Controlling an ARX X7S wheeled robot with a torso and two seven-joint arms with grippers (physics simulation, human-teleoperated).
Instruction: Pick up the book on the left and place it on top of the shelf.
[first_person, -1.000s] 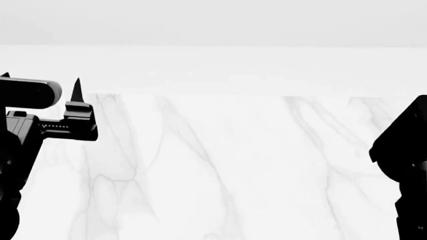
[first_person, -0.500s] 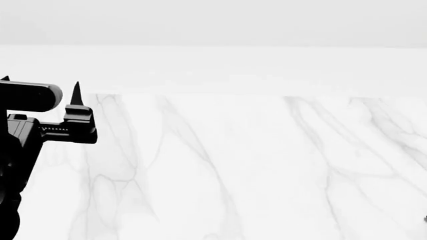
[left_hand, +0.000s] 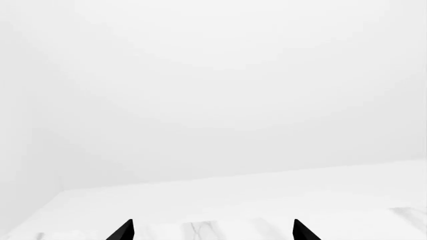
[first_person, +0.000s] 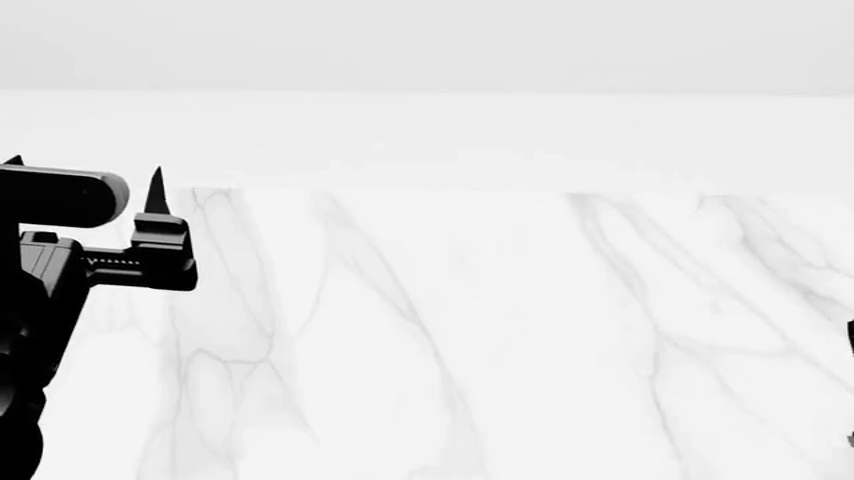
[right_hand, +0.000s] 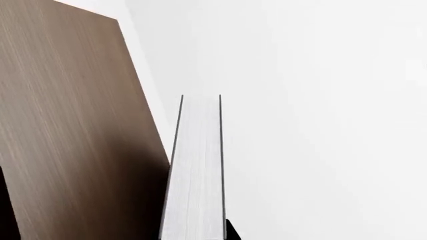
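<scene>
Two arms behave differently: the right arm, which stood at the head view's right edge a second ago, has all but left it, while the left pincer (first_person: 158, 215) hovers empty and spread over the marble table (first_person: 441, 340). The right wrist view shows the book (right_hand: 195, 170), page edges toward the camera, just beside the shelf (right_hand: 73, 130) board. The right pincer probably grips it, though I cannot tell. Judged so, the book is being carried toward the shelf.
</scene>
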